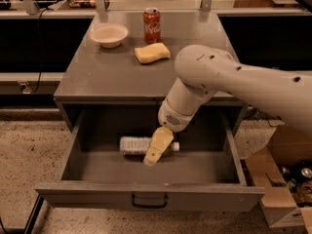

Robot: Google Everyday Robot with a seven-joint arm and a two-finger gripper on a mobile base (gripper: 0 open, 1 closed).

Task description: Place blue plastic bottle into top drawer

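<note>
The blue plastic bottle (138, 145) lies on its side on the floor of the open top drawer (87, 191), its white cap pointing right. My gripper (154, 151) hangs from the white arm inside the drawer, just in front of the bottle's cap end and a little above it. It is open, and the bottle rests on the drawer floor rather than in its grasp. One tan finger (158, 143) covers part of the bottle.
On the grey cabinet top (97, 77) stand a white bowl (109, 34), a red soda can (151, 25) and a yellow sponge (152, 52). A cardboard box (285, 179) with items sits on the floor at the right. The drawer's dark pull handle (148, 200) faces front.
</note>
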